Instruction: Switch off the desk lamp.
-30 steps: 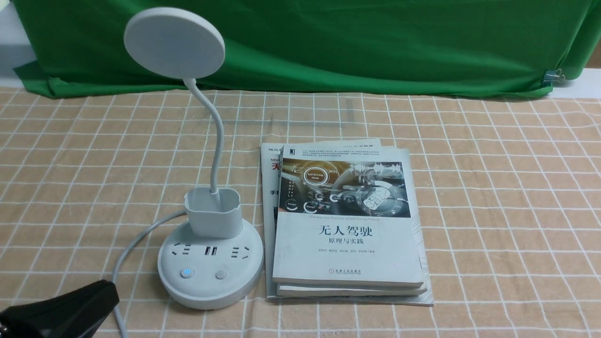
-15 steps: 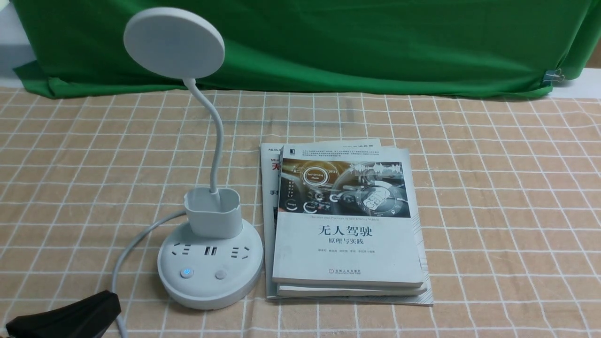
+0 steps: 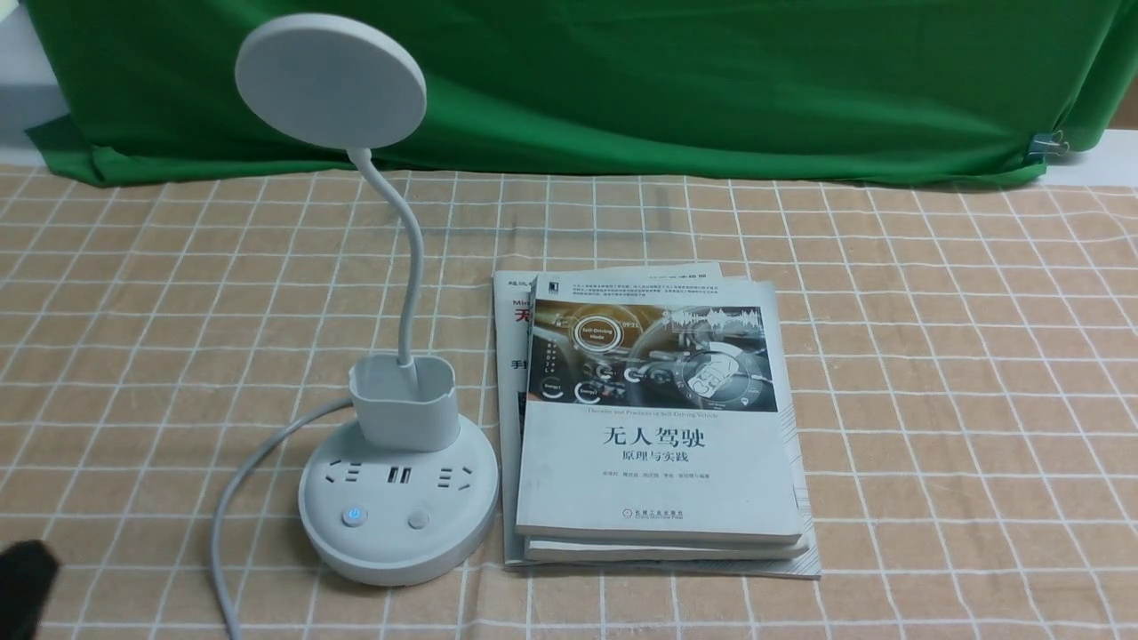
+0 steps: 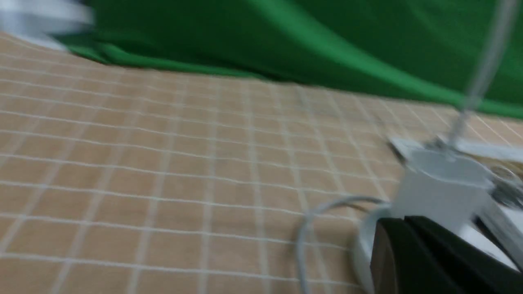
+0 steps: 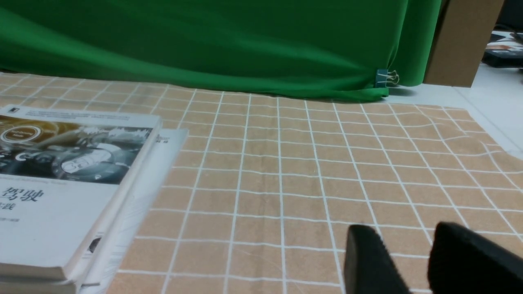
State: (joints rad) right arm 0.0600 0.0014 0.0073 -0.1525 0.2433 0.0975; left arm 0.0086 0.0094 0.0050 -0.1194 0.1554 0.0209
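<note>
Pulled back to the near left corner, the left gripper (image 3: 22,582), fingers together, should be brought squarely onto the lamp (image 3: 397,498) button.

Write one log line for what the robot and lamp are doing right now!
desk lamp: upright beside books | left gripper: near lamp base, shut | right gripper: open, empty

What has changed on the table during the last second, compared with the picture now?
The left gripper has drawn back toward the near left corner of the front view; only a small dark part of it shows now. It took hold of nothing. The desk lamp, its cord and the books stayed in place, and the blue light on the left button still glows.
</note>
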